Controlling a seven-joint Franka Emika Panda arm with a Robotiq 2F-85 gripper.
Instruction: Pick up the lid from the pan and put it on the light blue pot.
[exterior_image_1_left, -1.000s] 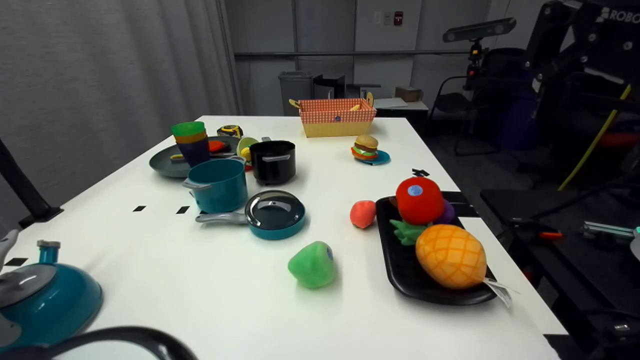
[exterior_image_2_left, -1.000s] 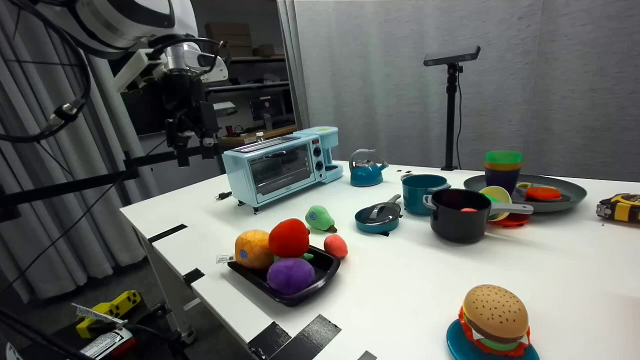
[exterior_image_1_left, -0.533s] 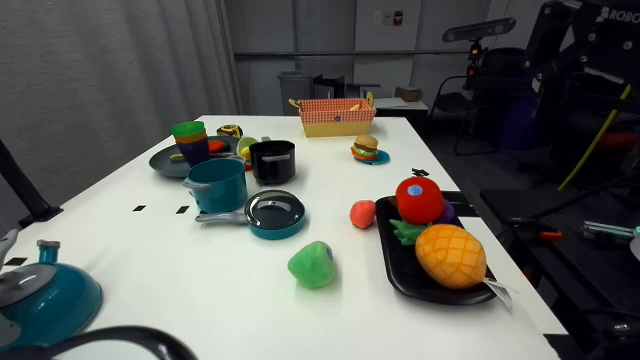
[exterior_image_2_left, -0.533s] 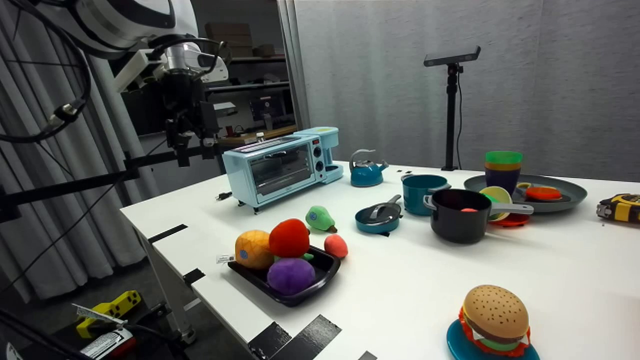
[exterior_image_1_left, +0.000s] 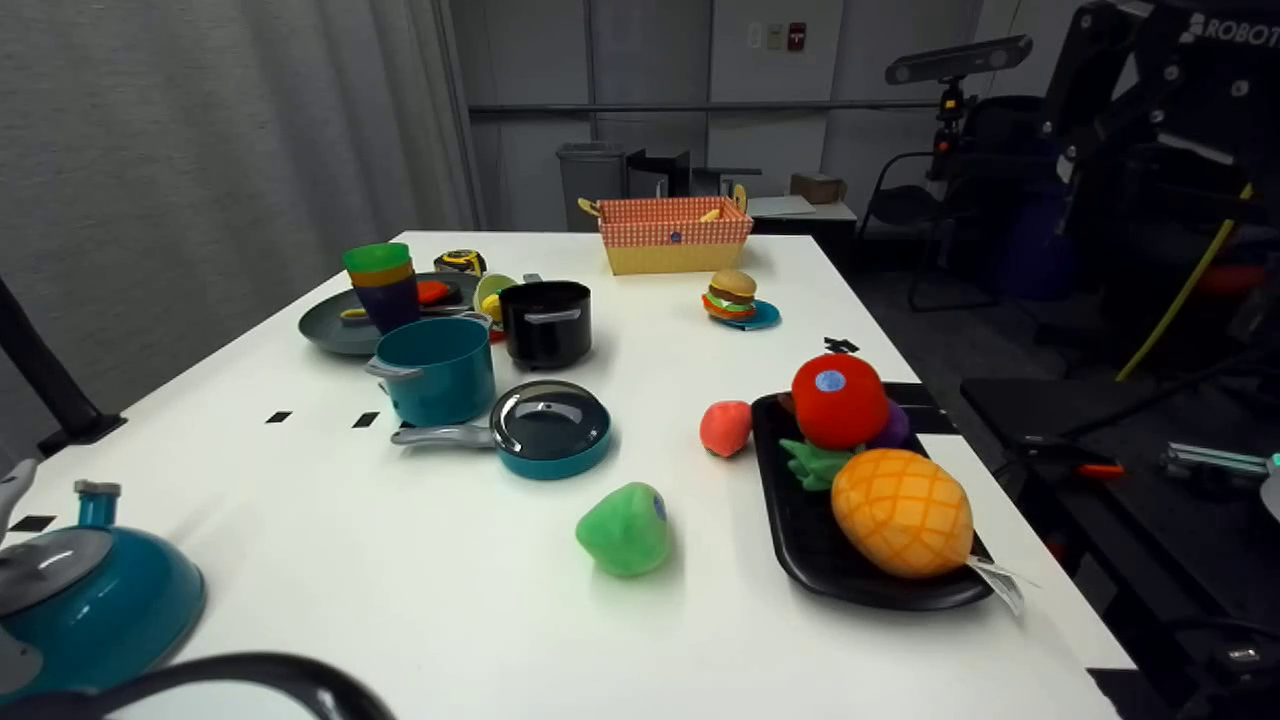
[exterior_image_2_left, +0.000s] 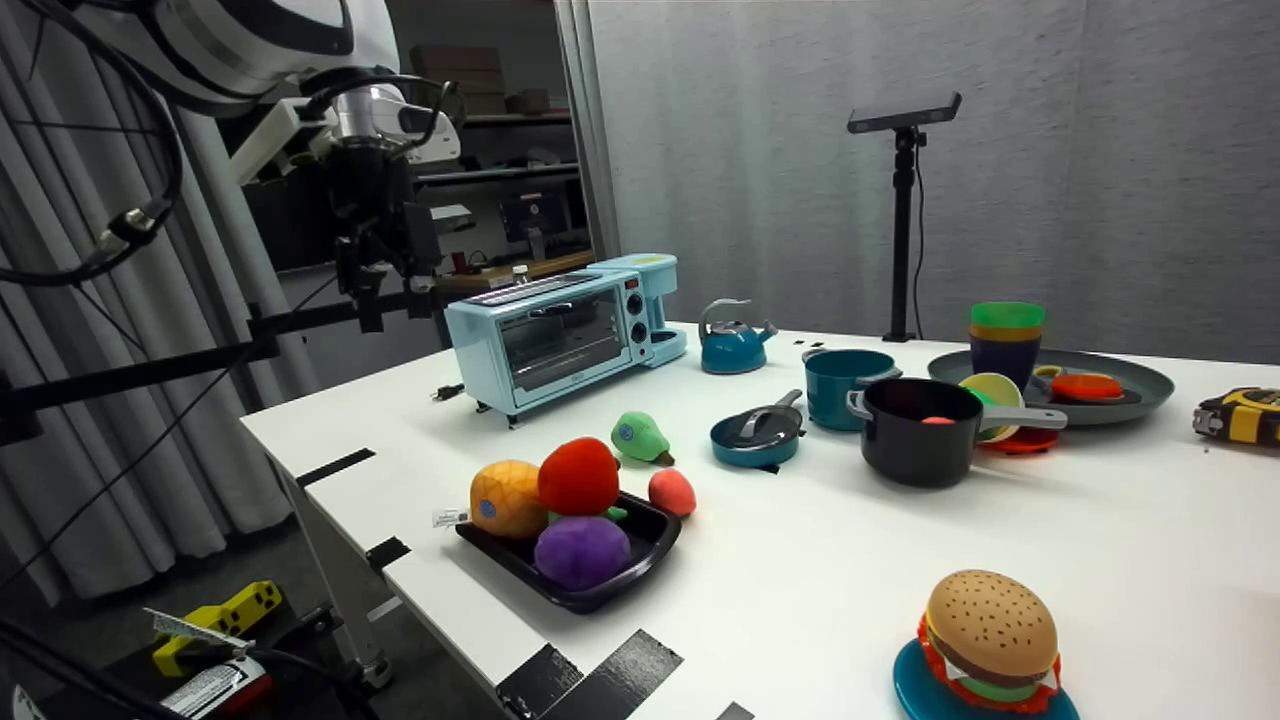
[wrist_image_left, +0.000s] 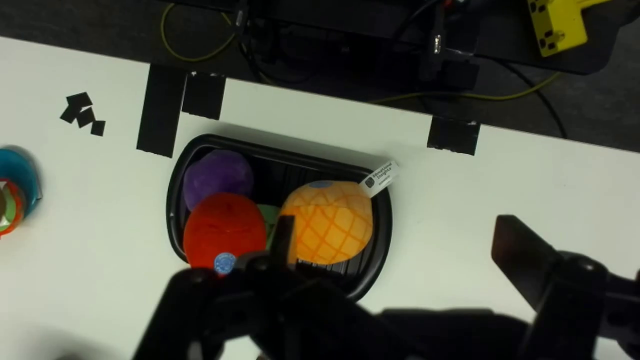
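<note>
"Hanging at the far left in an exterior view was the pincer (exterior_image_2_left: 396, 300), above the bench (exterior_image_2_left: 780, 580). How did its jaws stand?"

"Spread; the wrist view showed a wide gap between them. What did you have next?"

"A light blue toaster oven (exterior_image_2_left: 560, 340), and closer to the camera a black tray (exterior_image_2_left: 640, 560) that held a plush pineapple (exterior_image_2_left: 508, 500), a red plush fruit (exterior_image_2_left: 578, 477) and a purple plush fruit (exterior_image_2_left: 582, 553)."

"Then a green plush pear (exterior_image_2_left: 640, 438) lay on the bench, and a coral plush fruit (exterior_image_2_left: 672, 492) sat just beside the tray. Farther back, a blue kettle (exterior_image_2_left: 733, 350) stood upright near the oven."

"And the dark lid (exterior_image_2_left: 770, 428)?"

"It rested on the pan (exterior_image_2_left: 752, 458) in both exterior views. The pan's handle reached toward the teal pot (exterior_image_2_left: 835, 400), which stood upright just beyond with its inside in view."

"I found a black saucepan (exterior_image_2_left: 905, 455) to the right of that, with something coral (exterior_image_2_left: 938, 420) inside."

"Past it came a toy hamburger (exterior_image_2_left: 990, 630) on a blue plate (exterior_image_2_left: 912, 685), near the camera, and farther back a stack of cups (exterior_image_2_left: 1005, 350) on a grey platter (exterior_image_2_left: 1148, 393)."

"Last, at the far right, lay a yellow-and-black tape measure (exterior_image_2_left: 1243, 415)."
</note>
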